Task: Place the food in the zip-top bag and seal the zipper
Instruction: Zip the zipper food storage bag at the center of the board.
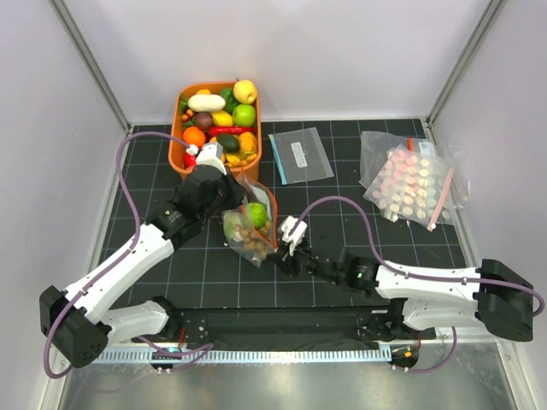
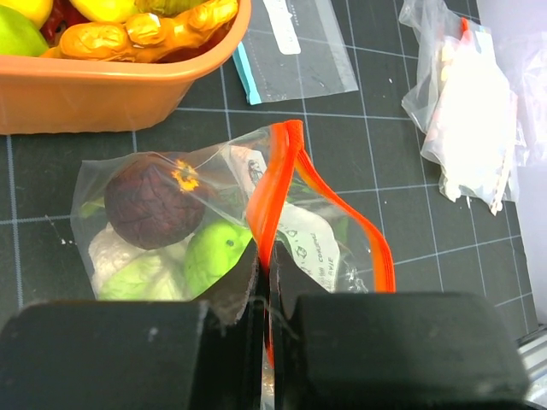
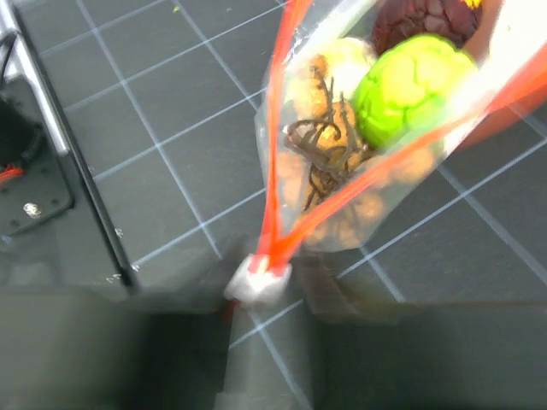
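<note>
Both pincers are at one strip. Left pincer (image 2: 265, 309) is closed narrow on the zipper (image 2: 275, 184), the orange strip vanishing between my pads. Right pincer (image 3: 261, 299) looks to be still closing on the zipper's other end, where the two lips meet at a small white tab, though that view is blurred. I judge the reason for two grips is tension: a taut strip can be pressed shut along its length.

Between my pincers the lips stand apart, the loop opening toward one o'clock from my left fingers, so sealing is not yet done. The zip-top bag (image 1: 248, 224) sits mid-table between the arms with the food inside: a lime (image 3: 400, 90), tan balls (image 3: 329, 162) and a purple fruit (image 2: 152, 201). From the bag, an orange basket (image 1: 182, 128) of more produce lies at eleven o'clock and a bag of pink discs (image 1: 410, 179) at two.
</note>
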